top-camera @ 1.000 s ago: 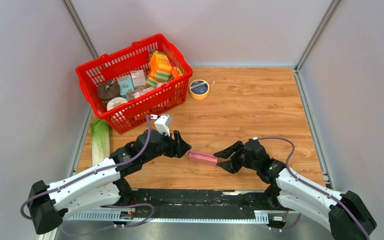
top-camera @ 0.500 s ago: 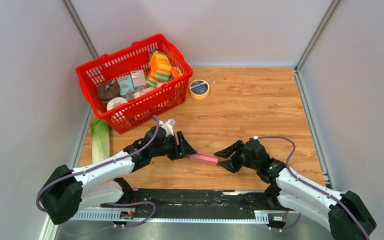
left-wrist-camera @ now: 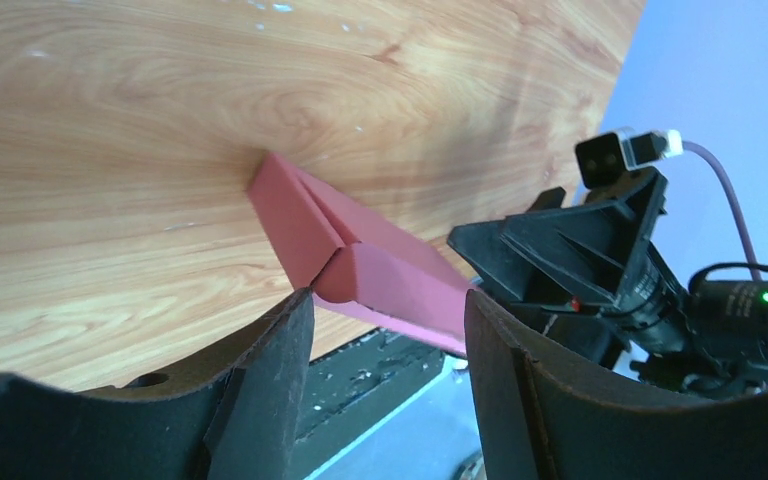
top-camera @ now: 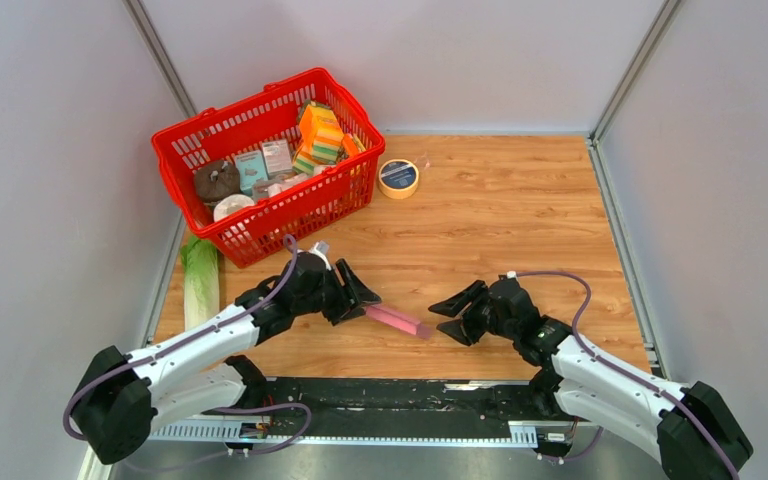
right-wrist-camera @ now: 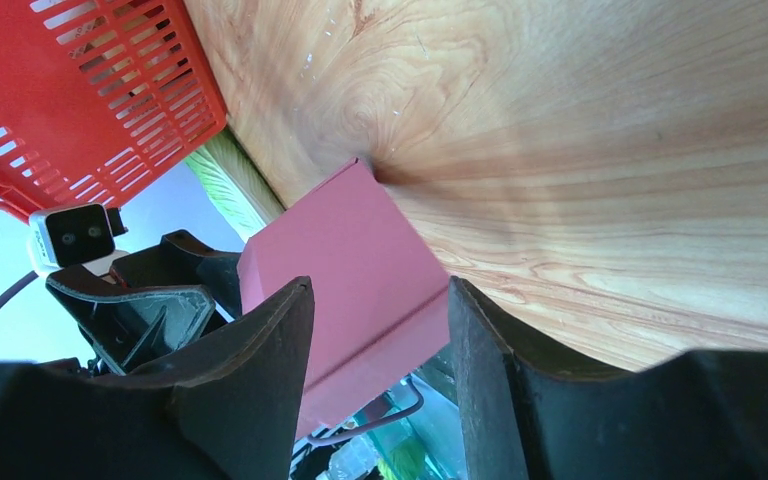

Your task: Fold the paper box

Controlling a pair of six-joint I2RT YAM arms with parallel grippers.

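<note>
The paper box [top-camera: 398,321] is a slim pink box standing on its narrow edge on the wooden table between my two grippers, slanted down to the right. My left gripper [top-camera: 363,297] is open just left of its near end. In the left wrist view the box [left-wrist-camera: 360,262] stands just beyond my open left gripper [left-wrist-camera: 388,320], with its end near the left fingertip [left-wrist-camera: 295,310]. My right gripper [top-camera: 440,322] is open just right of the box's other end. In the right wrist view the box [right-wrist-camera: 345,255] shows between and beyond my open right gripper [right-wrist-camera: 380,300].
A red basket [top-camera: 243,106] with packs and cartons stands at the back left. A tape roll [top-camera: 398,178] lies behind the middle. A green vegetable [top-camera: 200,282] lies along the left edge. A black rail [top-camera: 390,395] runs along the near edge.
The box stood on edge between both grippers; it still stands on edge, now turned slanted. My left gripper has moved down. The right gripper has hardly moved.
</note>
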